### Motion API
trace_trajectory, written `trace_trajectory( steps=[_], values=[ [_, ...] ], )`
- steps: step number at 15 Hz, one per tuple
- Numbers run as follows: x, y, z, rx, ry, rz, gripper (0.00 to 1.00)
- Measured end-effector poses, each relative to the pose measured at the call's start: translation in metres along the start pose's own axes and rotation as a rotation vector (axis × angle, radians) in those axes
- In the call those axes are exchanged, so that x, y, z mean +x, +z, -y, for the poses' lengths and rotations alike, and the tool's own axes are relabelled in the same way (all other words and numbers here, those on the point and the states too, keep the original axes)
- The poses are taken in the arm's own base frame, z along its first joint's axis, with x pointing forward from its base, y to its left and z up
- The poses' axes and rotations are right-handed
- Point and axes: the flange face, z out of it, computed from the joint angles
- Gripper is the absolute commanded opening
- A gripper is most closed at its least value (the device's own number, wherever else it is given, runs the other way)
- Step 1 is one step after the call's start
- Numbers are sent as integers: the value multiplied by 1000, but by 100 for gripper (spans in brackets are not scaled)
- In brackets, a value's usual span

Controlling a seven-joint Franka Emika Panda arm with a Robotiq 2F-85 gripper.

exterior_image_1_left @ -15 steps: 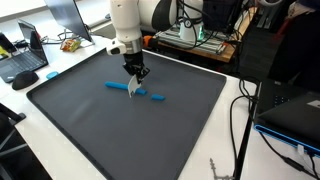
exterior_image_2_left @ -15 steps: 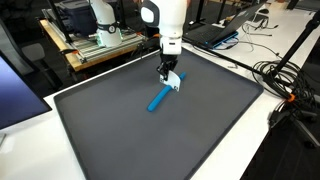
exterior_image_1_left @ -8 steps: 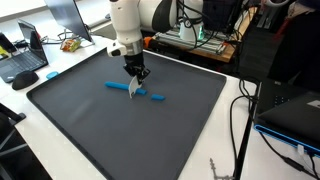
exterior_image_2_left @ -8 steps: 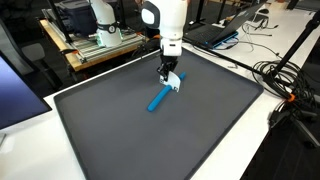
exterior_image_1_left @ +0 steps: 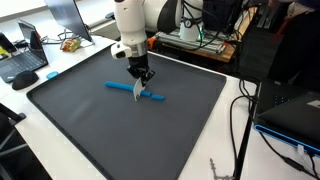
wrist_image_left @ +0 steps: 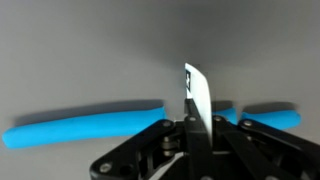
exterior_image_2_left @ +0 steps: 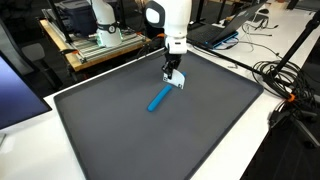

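Observation:
My gripper (exterior_image_1_left: 139, 80) (exterior_image_2_left: 173, 75) is shut on a thin white card (wrist_image_left: 196, 92) that sticks out from between the fingers. It also shows in both exterior views (exterior_image_1_left: 137, 91) (exterior_image_2_left: 178, 83). I hold it down at the dark grey mat (exterior_image_1_left: 90, 125) (exterior_image_2_left: 200, 130). A long light-blue roll (exterior_image_1_left: 120, 86) (exterior_image_2_left: 159, 98) (wrist_image_left: 85, 126) lies on the mat right beside the card. A shorter blue piece (exterior_image_1_left: 154, 97) (wrist_image_left: 272, 118) lies in line with it on the other side of the card.
The mat lies on a white table (exterior_image_1_left: 235, 110). A laptop (exterior_image_1_left: 25, 60) and clutter stand past one mat edge. Cables (exterior_image_2_left: 285, 80) and dark equipment (exterior_image_1_left: 290, 110) lie past another. A shelf with devices (exterior_image_2_left: 95, 40) stands behind.
My gripper with the white card has shifted slightly sideways along the mat. A cut-off part of the blue roll has moved toward the small end piece.

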Motion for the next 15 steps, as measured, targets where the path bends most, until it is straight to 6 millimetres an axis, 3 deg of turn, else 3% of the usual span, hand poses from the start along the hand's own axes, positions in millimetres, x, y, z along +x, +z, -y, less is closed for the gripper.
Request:
trace_trajectory(
  steps=[3,6,9,15],
  values=[
    [2,-1,15,0,-25,-2,1],
    [2,-2,16,-1,-25,0,1],
    [3,-12,2,-10,-3,-14,1],
    [0,-60,-41,-25,54,-62,1]
  ],
)
